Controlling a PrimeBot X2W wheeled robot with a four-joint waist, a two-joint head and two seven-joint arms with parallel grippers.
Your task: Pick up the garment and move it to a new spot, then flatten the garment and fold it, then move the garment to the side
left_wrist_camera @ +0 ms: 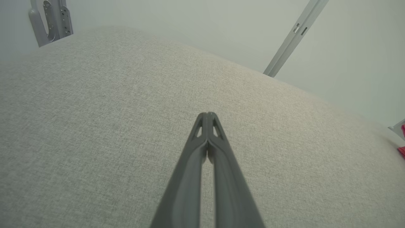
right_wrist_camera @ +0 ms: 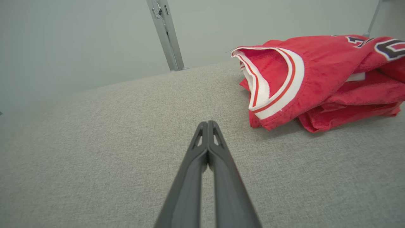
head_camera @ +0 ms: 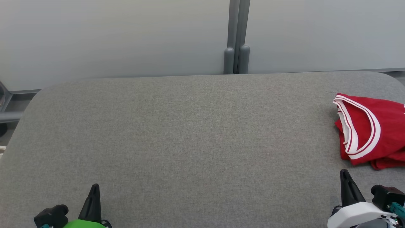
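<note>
The garment (head_camera: 373, 133) is a red jersey with white and red trim, lying bunched at the right edge of the grey table (head_camera: 190, 133). In the right wrist view the garment (right_wrist_camera: 322, 79) sits ahead and to the right of my right gripper (right_wrist_camera: 207, 122), which is shut on nothing and clear of the cloth. That right gripper (head_camera: 344, 172) shows at the lower right of the head view, just below the garment. My left gripper (head_camera: 95, 186) is at the lower left, far from the garment. Its fingers meet at the tips, so the left gripper (left_wrist_camera: 208, 113) is shut and empty.
A pale wall with a grey upright post (head_camera: 237, 38) stands behind the table. The table's rounded back corners lie at far left and far right. A sliver of the garment (left_wrist_camera: 401, 148) peeks in at the right edge of the left wrist view.
</note>
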